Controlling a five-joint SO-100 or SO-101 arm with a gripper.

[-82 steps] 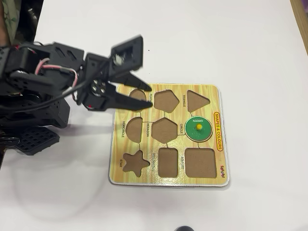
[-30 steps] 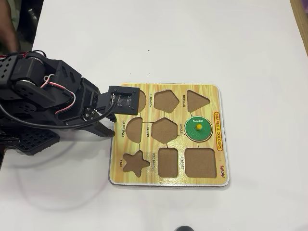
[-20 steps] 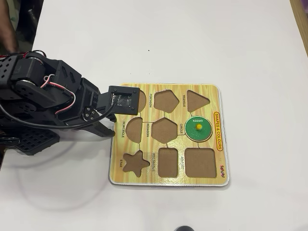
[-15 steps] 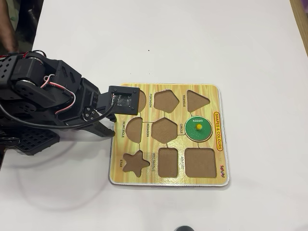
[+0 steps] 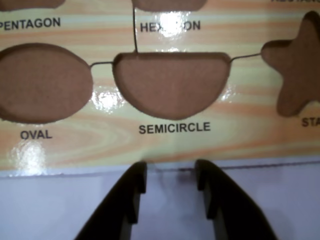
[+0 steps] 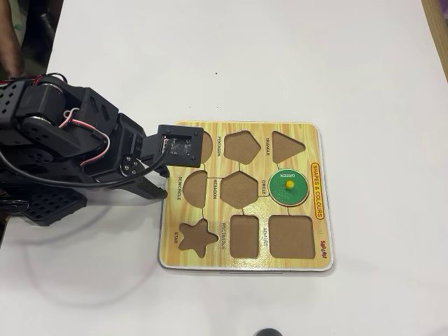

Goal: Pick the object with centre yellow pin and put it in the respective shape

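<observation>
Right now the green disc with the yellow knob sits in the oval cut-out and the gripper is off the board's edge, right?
No. The overhead view shows the green disc in the circle cut-out; the oval cut-out is empty. The gripper is off the board's edge.

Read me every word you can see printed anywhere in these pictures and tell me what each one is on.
All on the puzzle board:
"PENTAGON", "OVAL", "SEMICIRCLE", "STAR": clear.
"HEXAGON": glare hides part in the wrist view.
"TRIANGLE", "CIRCLE", "SQUARE", "RECTANGLE", "SHAPES & COLOURS": small.
Corner logo: unreadable.
On the green disc: "GREEN".
</observation>
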